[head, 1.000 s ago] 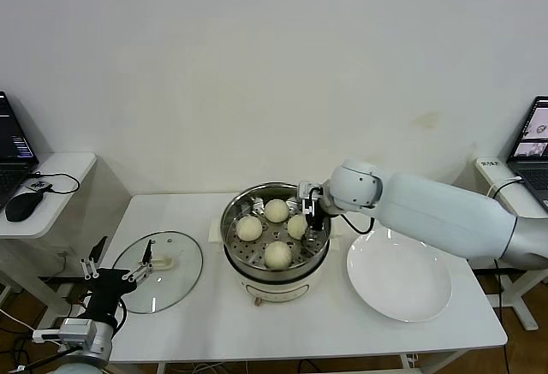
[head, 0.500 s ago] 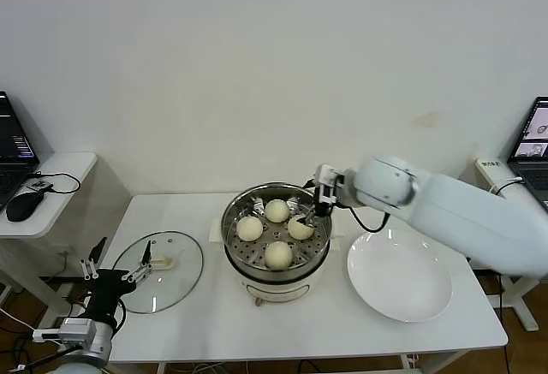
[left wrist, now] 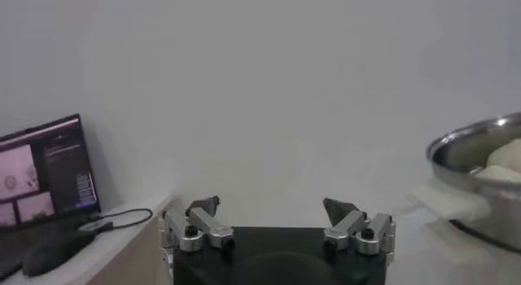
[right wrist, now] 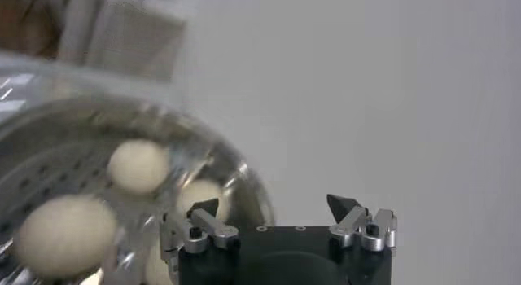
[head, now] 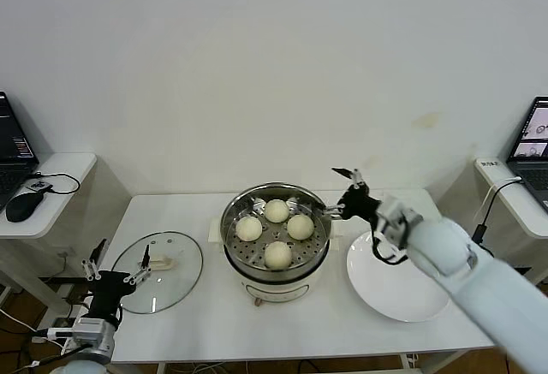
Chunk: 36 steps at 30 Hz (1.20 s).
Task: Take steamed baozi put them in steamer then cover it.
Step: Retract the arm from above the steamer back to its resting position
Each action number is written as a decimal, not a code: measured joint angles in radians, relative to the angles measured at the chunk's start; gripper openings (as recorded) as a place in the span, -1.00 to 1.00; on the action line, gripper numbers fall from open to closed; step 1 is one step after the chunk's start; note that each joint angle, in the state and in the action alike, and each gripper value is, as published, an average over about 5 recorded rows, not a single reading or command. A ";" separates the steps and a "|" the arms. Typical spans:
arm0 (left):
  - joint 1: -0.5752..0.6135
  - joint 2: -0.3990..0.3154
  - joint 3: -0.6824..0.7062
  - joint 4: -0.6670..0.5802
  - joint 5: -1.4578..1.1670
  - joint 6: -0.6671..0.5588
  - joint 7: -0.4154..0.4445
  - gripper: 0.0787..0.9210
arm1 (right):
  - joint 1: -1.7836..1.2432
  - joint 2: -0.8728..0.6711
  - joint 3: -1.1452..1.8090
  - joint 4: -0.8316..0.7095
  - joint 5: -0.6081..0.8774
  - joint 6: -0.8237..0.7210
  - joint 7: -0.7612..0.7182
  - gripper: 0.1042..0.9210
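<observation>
Several cream-white baozi (head: 277,254) sit on the perforated tray inside the shiny steamer (head: 231,246) at the table's middle. My right gripper (head: 336,192) hangs open and empty just past the steamer's right rim, apart from the buns. The right wrist view shows that gripper (right wrist: 273,203) with baozi (right wrist: 138,166) in the steamer (right wrist: 244,181) beyond it. The glass cover (head: 175,281) lies flat on the table's left part. My left gripper (head: 114,270) waits open at the cover's near-left edge. The left wrist view shows this gripper (left wrist: 275,205) empty, with the steamer (left wrist: 476,148) farther off.
A flat white plate (head: 402,293) lies right of the steamer, partly under my right arm. A side table on the left holds a laptop (head: 10,139) and a mouse (head: 21,206). Another laptop (head: 535,139) stands at the far right.
My right gripper has pulled out of the steamer and moved right and up past its rim, leaving the right-hand baozi on the tray. The left arm has sunk slightly.
</observation>
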 measured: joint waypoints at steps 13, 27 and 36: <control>0.009 0.018 -0.035 0.157 0.618 -0.168 -0.046 0.77 | -0.580 0.297 0.555 0.099 -0.076 0.272 0.016 0.76; -0.049 0.077 -0.008 0.315 0.983 -0.251 -0.051 0.77 | -0.824 0.485 0.774 0.148 -0.104 0.392 0.042 0.76; -0.124 0.104 0.036 0.413 1.072 -0.264 -0.016 0.77 | -0.894 0.532 0.845 0.166 -0.099 0.427 0.055 0.76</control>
